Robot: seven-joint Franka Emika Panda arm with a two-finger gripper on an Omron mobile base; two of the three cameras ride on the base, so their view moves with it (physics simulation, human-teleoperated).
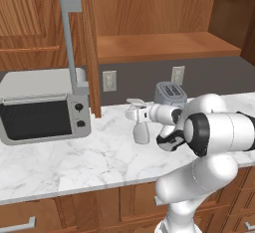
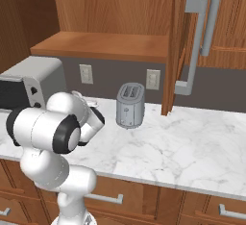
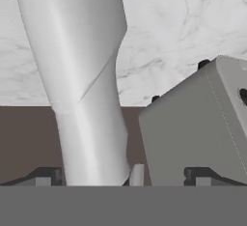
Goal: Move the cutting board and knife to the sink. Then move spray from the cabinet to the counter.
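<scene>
Spray bottle stands upright on the white marble desk, in front of the open wall cabinet, between the toaster oven and the toaster. Cabinet shelf bare. So the bottle looks to be already down on the desk; the step in hand is most likely the let-go.

Gripper sits at the bottle's head, reaching in from the right side of the left base view. In the hand view the bottle's pale body runs between the two dark fingertips, which stand wide apart, at full spread. No clamp on the bottle that I can see; whether a finger touches it I cannot tell.

To finish well, my judgement:
- Keep the fingers wide and draw the hand straight back along its own line, away from the bottle, not sideways.
- The bottle is slim and tall, so a brush at the trigger head would tip it easily.
- Mind the toaster just beside the wrist, and the open cabinet door with its long bar handle close on the left.
</scene>
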